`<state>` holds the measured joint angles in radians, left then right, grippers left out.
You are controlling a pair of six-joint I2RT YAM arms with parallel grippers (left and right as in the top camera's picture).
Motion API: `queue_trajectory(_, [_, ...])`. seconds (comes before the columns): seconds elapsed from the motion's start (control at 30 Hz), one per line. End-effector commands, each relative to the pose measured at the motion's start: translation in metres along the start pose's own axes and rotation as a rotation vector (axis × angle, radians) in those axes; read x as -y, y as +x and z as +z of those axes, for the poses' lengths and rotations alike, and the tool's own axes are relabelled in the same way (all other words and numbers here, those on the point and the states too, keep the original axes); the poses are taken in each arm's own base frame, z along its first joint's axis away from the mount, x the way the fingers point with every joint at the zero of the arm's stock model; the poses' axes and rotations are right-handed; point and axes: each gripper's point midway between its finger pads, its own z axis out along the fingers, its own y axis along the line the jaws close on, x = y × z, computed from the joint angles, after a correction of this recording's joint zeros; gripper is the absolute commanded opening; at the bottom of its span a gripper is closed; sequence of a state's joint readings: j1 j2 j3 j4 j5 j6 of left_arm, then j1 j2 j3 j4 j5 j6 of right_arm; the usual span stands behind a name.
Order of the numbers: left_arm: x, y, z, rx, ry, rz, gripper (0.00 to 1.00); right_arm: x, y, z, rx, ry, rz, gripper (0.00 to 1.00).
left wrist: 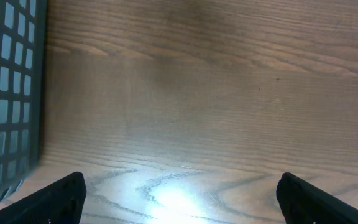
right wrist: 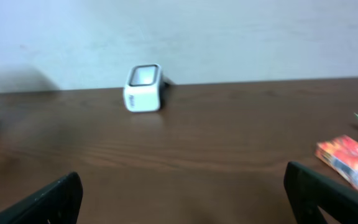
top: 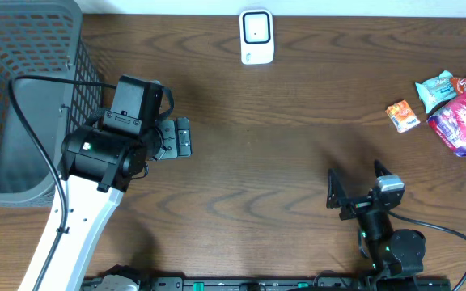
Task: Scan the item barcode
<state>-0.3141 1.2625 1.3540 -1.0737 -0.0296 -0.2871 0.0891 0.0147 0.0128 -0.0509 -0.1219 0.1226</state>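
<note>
Room: I see bare wooden table (top: 281, 153) across the middle | Left: grey mesh basket (top: 23, 97) walls that side | Far edge: white scanner (top: 256, 36) stands | Right: snack packets (top: 451, 109) clustered

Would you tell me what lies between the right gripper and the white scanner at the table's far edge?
Nothing: only bare table lies between the right gripper and the scanner, shown in the overhead and right wrist views.

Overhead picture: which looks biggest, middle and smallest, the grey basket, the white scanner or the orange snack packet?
1. The grey basket, by far the biggest.
2. The white scanner.
3. The orange snack packet, clearly smaller than the scanner.
</note>
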Motion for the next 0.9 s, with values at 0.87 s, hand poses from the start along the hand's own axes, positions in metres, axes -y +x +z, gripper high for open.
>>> queue_trajectory(0.87, [-0.003, -0.001, 0.001, 0.0, -0.012, 0.001, 0.98, 0.035, 0.004, -0.003, -0.012, 0.174, -0.083, 0.99])
